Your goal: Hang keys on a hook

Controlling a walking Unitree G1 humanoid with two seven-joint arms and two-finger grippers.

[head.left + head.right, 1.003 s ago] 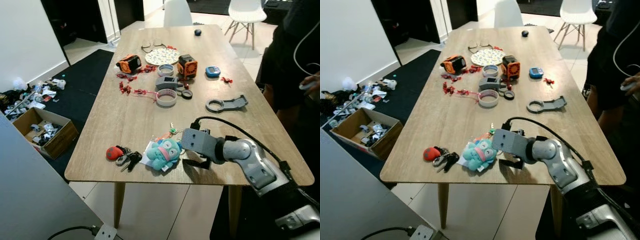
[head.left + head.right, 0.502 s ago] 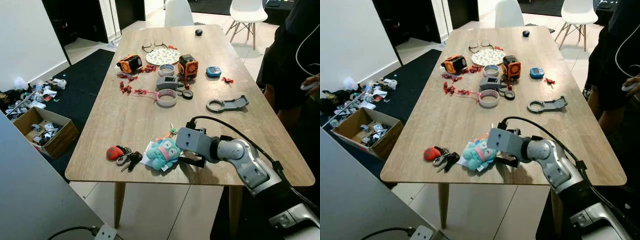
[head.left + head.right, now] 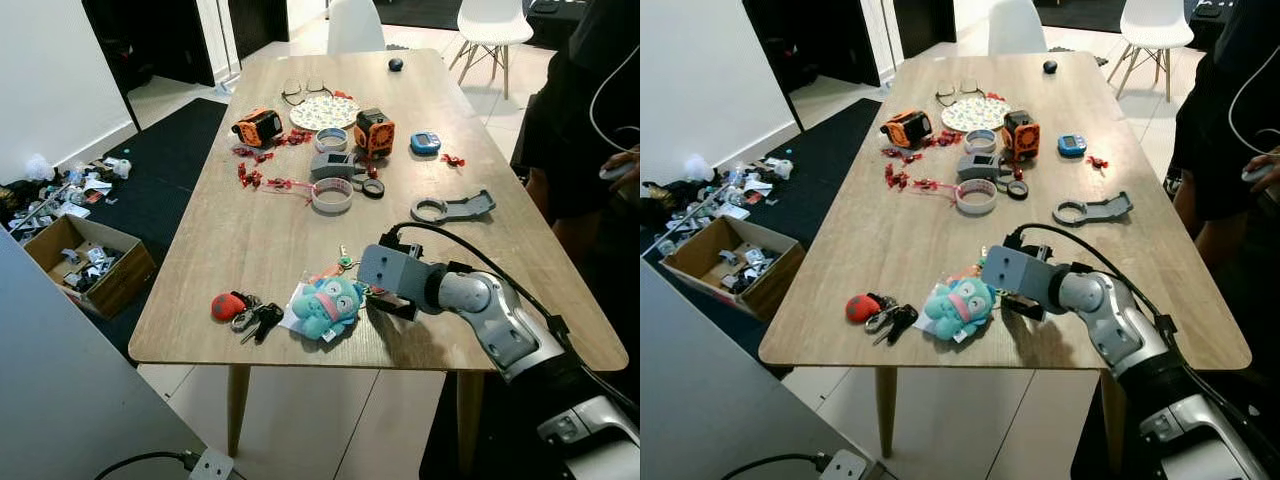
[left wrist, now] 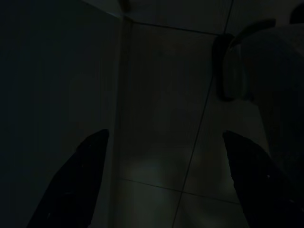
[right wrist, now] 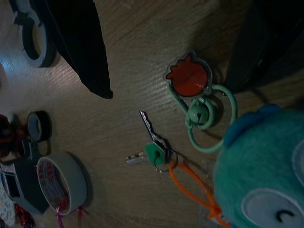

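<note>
Right gripper (image 5: 161,57) being shifted since a second ago from table edge in toward keys (image 5: 153,147), now poised over them. Keys being left flat on wooden table (image 3: 250,220), green-tagged, orange loop touching teal plush toy (image 3: 328,305). Fingers being held wide apart, nothing grasped, likely for straddling bunch. Hook not being seen anywhere. Left gripper (image 4: 164,185) being kept idle, spread, in darkness.

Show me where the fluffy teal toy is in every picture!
Left eye view: teal toy near the table's front edge, just left of the right gripper.
Right eye view: same spot, by the front edge.
Right wrist view: big and close in one corner.
Left wrist view: too dark to tell.
Shared landmark: the tape roll, farther up the table.
</note>
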